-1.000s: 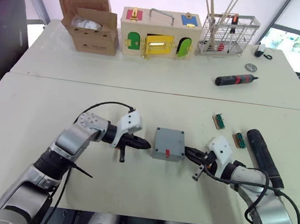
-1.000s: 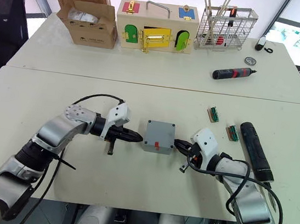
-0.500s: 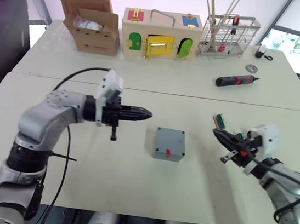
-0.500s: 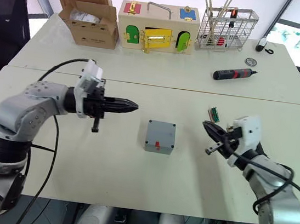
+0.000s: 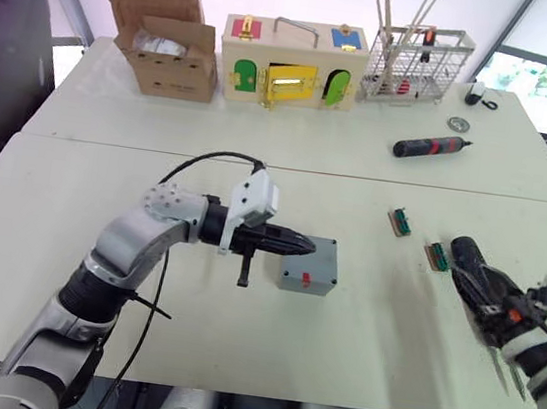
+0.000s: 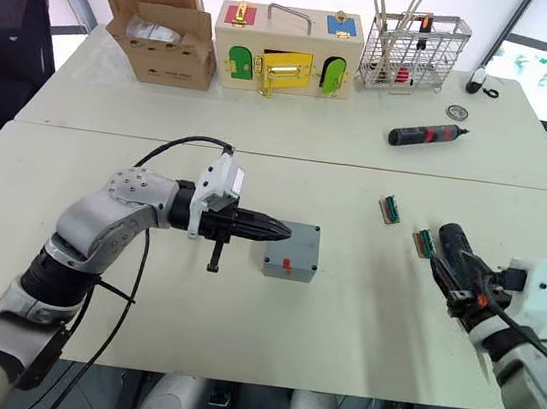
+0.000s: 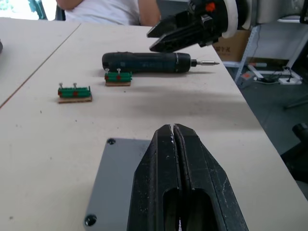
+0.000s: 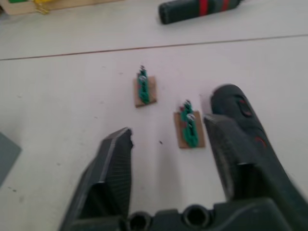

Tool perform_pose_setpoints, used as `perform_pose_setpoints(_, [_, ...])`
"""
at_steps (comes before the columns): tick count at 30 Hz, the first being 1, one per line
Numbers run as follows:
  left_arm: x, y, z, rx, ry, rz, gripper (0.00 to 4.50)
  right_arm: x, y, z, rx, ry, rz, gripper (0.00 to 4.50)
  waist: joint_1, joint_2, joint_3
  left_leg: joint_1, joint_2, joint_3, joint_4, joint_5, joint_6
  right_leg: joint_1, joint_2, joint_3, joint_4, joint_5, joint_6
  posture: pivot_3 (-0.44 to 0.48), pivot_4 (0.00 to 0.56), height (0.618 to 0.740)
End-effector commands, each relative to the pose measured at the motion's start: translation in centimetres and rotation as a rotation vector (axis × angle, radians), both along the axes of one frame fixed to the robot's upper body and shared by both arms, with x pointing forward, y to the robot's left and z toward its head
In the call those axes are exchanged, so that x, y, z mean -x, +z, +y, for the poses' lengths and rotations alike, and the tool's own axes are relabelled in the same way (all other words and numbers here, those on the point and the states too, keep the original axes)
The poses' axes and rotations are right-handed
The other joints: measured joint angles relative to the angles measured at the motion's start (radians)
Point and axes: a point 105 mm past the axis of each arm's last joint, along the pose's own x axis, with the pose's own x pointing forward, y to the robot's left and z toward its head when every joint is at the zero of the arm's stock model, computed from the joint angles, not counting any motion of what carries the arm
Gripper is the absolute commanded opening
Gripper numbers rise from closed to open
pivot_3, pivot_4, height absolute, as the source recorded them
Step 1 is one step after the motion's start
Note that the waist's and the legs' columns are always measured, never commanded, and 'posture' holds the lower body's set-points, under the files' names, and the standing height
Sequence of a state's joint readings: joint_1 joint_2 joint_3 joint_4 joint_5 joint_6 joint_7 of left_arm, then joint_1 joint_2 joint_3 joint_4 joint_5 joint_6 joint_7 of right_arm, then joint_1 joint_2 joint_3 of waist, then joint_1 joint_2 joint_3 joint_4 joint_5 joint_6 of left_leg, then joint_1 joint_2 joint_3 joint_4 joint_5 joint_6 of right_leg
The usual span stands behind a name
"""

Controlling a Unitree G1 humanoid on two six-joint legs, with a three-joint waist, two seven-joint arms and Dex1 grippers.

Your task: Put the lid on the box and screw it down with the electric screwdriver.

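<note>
Since half a second ago, your left gripper [image 5: 310,249] has risen above the box [image 5: 311,265], and your right gripper [image 5: 479,290] has pulled out to the screwdriver [image 6: 455,255] at the counter's [image 5: 237,331] right edge.

From the head views, the lid [image 6: 295,243] already sits on the box, mid-counter, red mark facing you. Left jaws are clenched, tips over the lid's near-left part. Two small green blocks [image 5: 399,221] lie between box and screwdriver.

From the left wrist, the clenched fingers [image 7: 166,192] hover well above the lid [image 7: 115,183], not touching it. Corner screws show.

From the right wrist, the jaws are released, spread wide, one finger [image 8: 228,154] hovering in front of the screwdriver [image 8: 243,125], the other over bare counter. The tool isn't between them.

Risk: close now and you likely pinch air. Pressing the lid off-centre could tip or slide the box.
</note>
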State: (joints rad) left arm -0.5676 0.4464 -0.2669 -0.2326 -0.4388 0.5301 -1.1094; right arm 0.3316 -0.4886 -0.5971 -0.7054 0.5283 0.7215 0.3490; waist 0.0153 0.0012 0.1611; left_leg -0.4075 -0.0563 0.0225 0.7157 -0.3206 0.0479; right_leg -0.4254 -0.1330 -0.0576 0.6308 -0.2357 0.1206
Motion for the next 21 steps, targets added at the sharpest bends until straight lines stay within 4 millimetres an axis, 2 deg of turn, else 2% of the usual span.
perform_pose_setpoints(1, [0.0,0.9,-0.7,0.016,-0.019,-0.052,0.00,-0.5,0.2,0.7,0.035,0.012,-0.060,4.14,0.002,0.000,0.000,0.000,0.000,0.000,0.000,0.000,0.000,0.000,0.000,0.000,0.000,0.000,0.000,0.000,0.150,0.694])
perform_pose_setpoints(2, [-0.1,1.0,-0.7,0.018,-0.017,-0.055,0.00,-0.7,0.1,0.7,0.031,0.009,-0.065,4.46,0.003,0.000,0.000,0.000,0.000,0.000,0.000,0.000,0.000,0.000,0.000,0.000,0.000,0.000,0.000,0.000,0.150,0.694])
perform_pose_setpoints(3, [-0.1,1.1,-0.6,0.019,-0.015,-0.056,0.00,-0.8,-0.1,0.6,0.023,0.003,-0.068,4.48,0.003,0.000,0.000,0.000,0.000,-0.001,0.000,0.000,0.000,0.000,0.001,0.000,0.000,0.000,0.000,0.000,0.150,0.694])
perform_pose_setpoints(8, [-0.7,0.9,-0.1,0.004,0.006,-0.044,0.00,-2.5,-1.3,1.7,-0.089,0.049,-0.037,4.48,-0.001,0.000,0.000,0.000,0.000,0.000,0.000,0.000,0.000,0.000,0.001,0.000,0.000,0.000,0.000,0.000,0.150,0.694])
perform_pose_setpoints(11, [-0.8,0.4,0.1,-0.015,0.021,-0.046,0.00,-3.1,-1.7,1.3,-0.102,0.038,-0.025,4.48,-0.001,0.000,0.000,0.000,0.000,0.000,0.000,0.000,0.000,0.000,0.001,0.000,0.000,0.000,0.000,0.000,0.150,0.694])
perform_pose_setpoints(20, [-0.7,0.5,0.0,0.005,0.057,-0.037,0.00,-4.8,-2.2,1.2,-0.145,0.004,0.000,4.48,-0.001,0.000,0.000,0.000,0.000,0.000,0.000,0.000,0.000,-0.001,0.001,0.000,0.001,0.000,0.000,0.000,0.150,0.694])
perform_pose_setpoints(21, [-0.7,0.5,0.1,0.005,0.058,-0.036,0.00,-4.9,-2.2,1.1,-0.140,0.004,0.001,4.26,0.000,0.000,0.000,0.000,0.000,0.000,0.000,0.000,0.000,-0.001,0.001,0.000,0.001,0.000,0.000,0.000,0.150,0.694])
